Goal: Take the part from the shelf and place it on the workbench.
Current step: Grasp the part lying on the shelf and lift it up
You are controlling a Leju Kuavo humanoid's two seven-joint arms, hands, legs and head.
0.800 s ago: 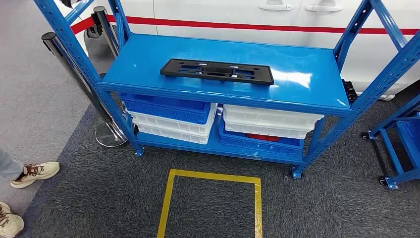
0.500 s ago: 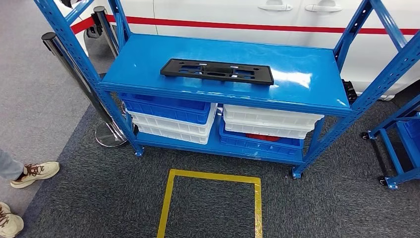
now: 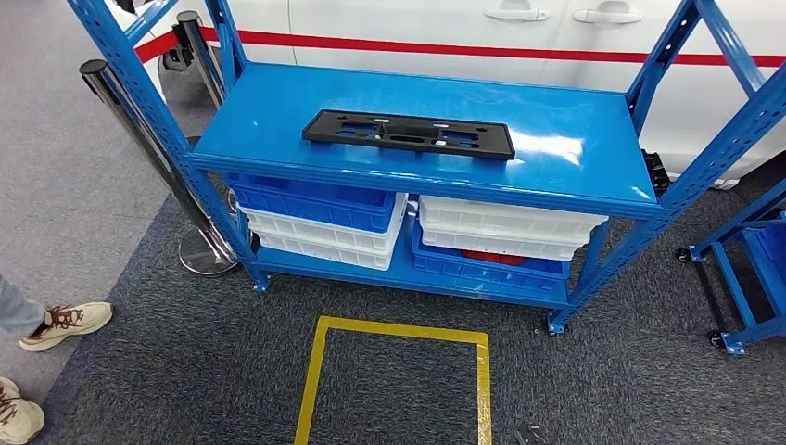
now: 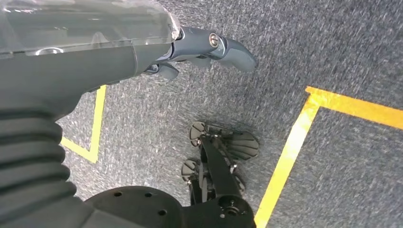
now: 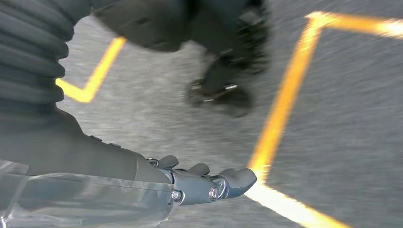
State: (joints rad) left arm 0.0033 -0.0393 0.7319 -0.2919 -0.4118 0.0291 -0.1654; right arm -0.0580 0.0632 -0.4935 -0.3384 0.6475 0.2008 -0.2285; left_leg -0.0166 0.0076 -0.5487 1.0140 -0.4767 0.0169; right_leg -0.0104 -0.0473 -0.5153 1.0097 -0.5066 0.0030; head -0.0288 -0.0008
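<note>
The part [image 3: 408, 134], a flat black plate with cut-outs, lies flat on the top board of the blue shelf [image 3: 575, 158], a little left of the board's middle, and neither hand touches it. Both hands hang low over the grey carpet [image 3: 185, 371], well below and short of the shelf.

Far left on the floor stand a person's tan shoes [image 3: 65, 324], beside the carpet's edge. Next comes a chrome post [image 3: 139, 139] on a round foot, just beside the shelf's left leg.

The left hand [image 4: 199, 47] shows in its wrist view above the carpet, holding nothing; its thick thumb sticks out straight and the darker fingers [image 4: 166, 71] tuck in behind it, too hidden to tell how far they curl.

On the carpet before the shelf, yellow tape [image 3: 320, 371] marks a square. Under the top board, on the lower board, stacked bins sit side by side: a blue one over white ones [image 3: 315, 222] on the left, white ones over a blue one [image 3: 505, 241] on the right.

The right hand [image 5: 209, 183] likewise hangs over the carpet near a tape line, in a blurred view; it grips nothing, thumb extended, and its finger spread cannot be told.

Behind the shelf stands a white car [image 3: 417, 28] with a red stripe. Far right, a small blue cart [image 3: 751, 278] stands on wheels.
</note>
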